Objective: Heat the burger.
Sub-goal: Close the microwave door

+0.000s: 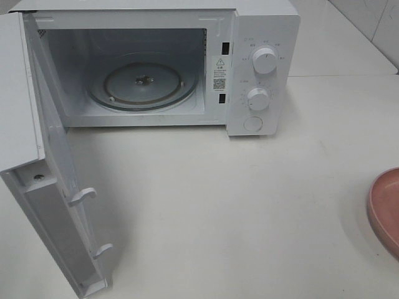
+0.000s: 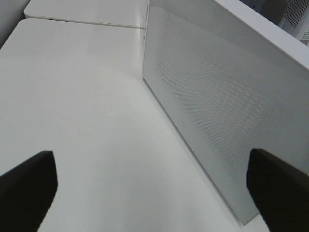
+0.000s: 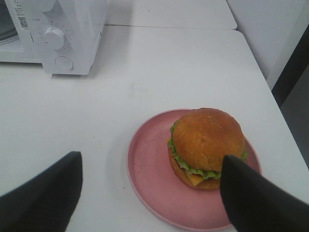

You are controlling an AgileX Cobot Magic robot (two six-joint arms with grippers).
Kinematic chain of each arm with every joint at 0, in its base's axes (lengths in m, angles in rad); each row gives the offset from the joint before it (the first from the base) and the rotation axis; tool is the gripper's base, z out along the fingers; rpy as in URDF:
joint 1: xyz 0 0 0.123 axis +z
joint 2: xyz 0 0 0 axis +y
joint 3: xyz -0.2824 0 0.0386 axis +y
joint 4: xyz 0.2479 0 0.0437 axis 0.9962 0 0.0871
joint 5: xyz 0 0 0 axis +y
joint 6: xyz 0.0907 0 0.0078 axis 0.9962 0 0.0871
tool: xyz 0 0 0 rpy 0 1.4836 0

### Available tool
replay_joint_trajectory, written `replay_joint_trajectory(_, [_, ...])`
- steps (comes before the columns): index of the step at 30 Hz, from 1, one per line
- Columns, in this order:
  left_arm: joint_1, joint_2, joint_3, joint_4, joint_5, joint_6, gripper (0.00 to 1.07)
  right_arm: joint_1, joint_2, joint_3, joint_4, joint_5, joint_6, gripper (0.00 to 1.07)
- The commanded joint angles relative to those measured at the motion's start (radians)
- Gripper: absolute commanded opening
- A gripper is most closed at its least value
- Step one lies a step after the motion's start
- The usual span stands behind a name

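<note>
The burger, with a golden-brown bun, green lettuce and yellow cheese, sits on a round pink plate in the right wrist view. My right gripper hovers above the plate's near side, open, its dark fingers apart and touching nothing. One finger overlaps the burger's edge in the picture. My left gripper is open over bare table, beside the outer face of the microwave door. The high view shows the microwave with its door swung wide and the glass turntable bare. Neither gripper nor the burger appears there.
The pink plate shows only as a slice at the right edge of the high view. The open door juts out toward the front left. The microwave's two knobs and button face forward. White table spreads between the microwave and the plate.
</note>
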Motion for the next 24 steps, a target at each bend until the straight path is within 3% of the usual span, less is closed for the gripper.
replay_joint_trajectory(1, [0.002, -0.018, 0.004, -0.003, -0.011, 0.003, 1.0, -0.006, -0.024, 0.002, -0.004, -0.015, -0.003, 0.76])
replay_joint_trajectory(18, [0.002, -0.018, 0.004, -0.008, -0.012, 0.003, 1.0, -0.006, -0.024, 0.002, -0.004, -0.015, -0.003, 0.76])
replay_joint_trajectory(24, [0.002, -0.018, -0.021, -0.063, -0.042, 0.003, 1.0, -0.006, -0.024, 0.002, -0.004, -0.015, -0.003, 0.76])
